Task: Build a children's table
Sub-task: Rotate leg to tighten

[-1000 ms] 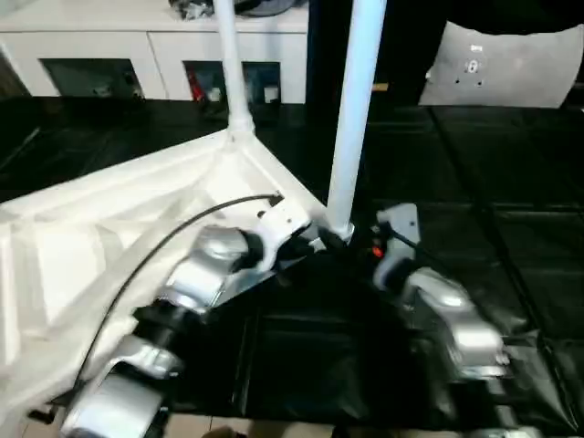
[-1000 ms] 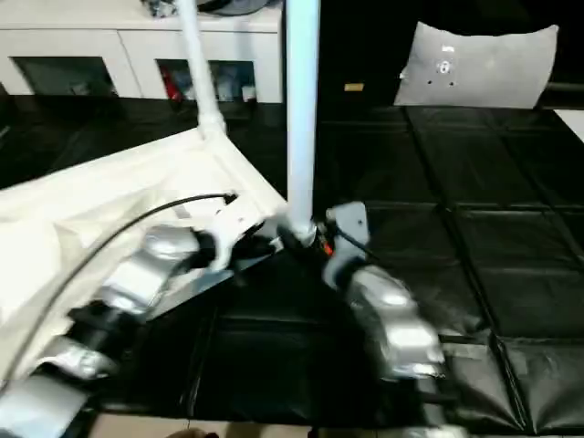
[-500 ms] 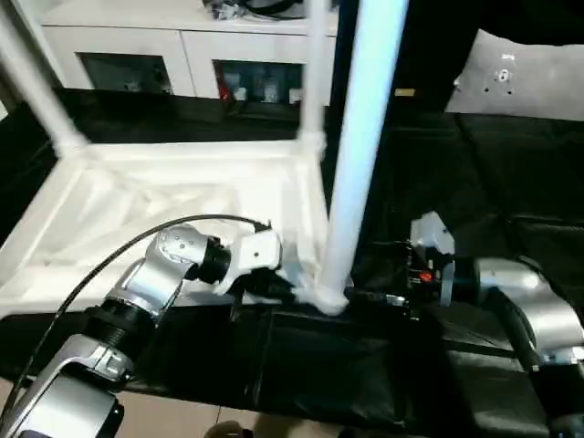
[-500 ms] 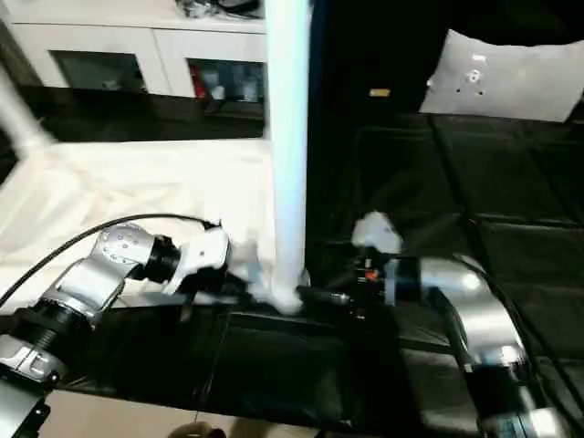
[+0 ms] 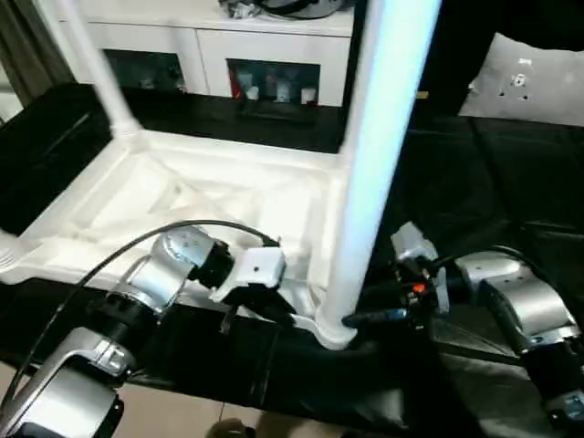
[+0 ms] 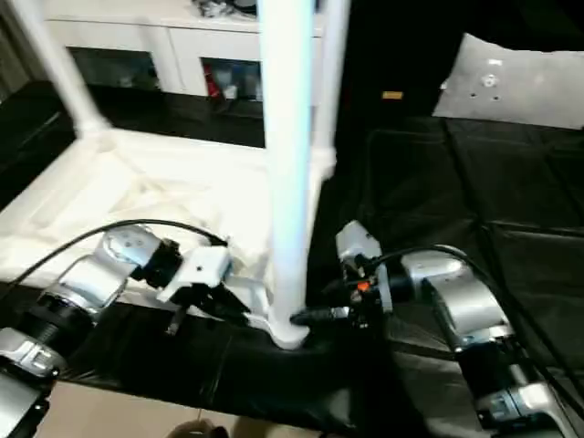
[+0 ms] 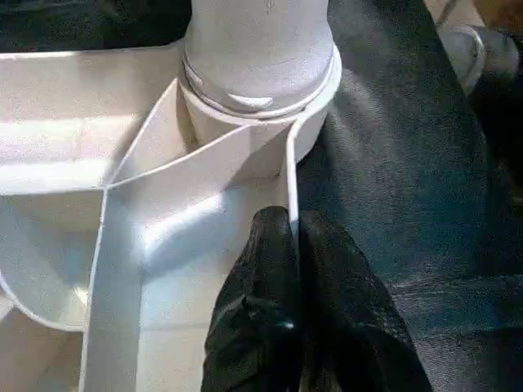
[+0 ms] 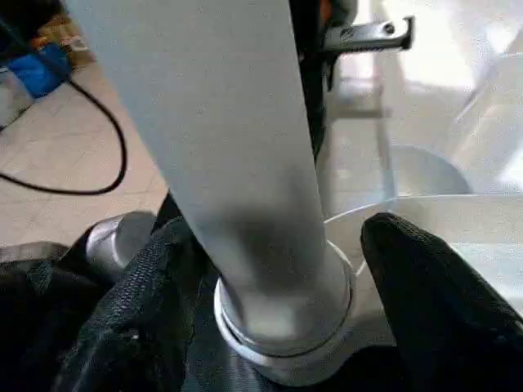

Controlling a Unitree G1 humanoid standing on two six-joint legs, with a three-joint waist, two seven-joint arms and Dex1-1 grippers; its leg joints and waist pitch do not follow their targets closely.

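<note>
The upturned table top (image 5: 182, 196) now sits squarer to the robot than a second ago: the near corner that pointed at it like a wedge has swung round, so a long edge runs across in front, though the head has shifted too. The near leg (image 5: 379, 155) stands upright in its corner socket (image 5: 333, 328) at about 4 o'clock of the top; I'd say this leg is being seated or twisted home.

The left gripper (image 7: 286, 245) is pinched shut on the thin rim wall of the top, just beside that socket, steadying it. The right gripper (image 8: 278, 269) straddles the leg's base, its black fingers (image 8: 425, 294) either side; whether they press on it I cannot tell.

Two more legs, one (image 5: 91, 68) at 10 o'clock and one (image 6: 333, 82) at 1 o'clock, already stand up. Beyond at 12 o'clock is a white cabinet (image 5: 228, 46), with a flat white board (image 5: 534, 78) at 2 o'clock, both well apart. A black cable (image 5: 119, 260) loops over the left forearm and could snag on the rim.
</note>
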